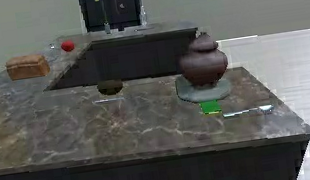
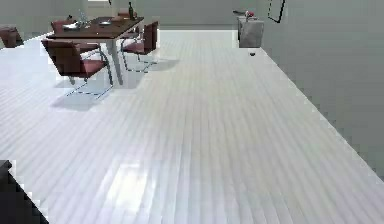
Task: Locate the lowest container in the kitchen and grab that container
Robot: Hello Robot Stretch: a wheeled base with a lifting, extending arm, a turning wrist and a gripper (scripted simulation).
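At the pincer end, the grasp state cannot be told. On the counter (image 1: 87,123) ahead, a low dark bowl (image 1: 111,87) is seen near the inner edge, judged the lowest container, with a taller brown pot (image 1: 203,61) to its right. The base should be brought side-on and close before the arm is extended.

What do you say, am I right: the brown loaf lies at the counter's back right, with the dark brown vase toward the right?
Not quite. The forward view shows the brown loaf at the back left of the counter, not back right. The dark brown vase does stand toward the right.
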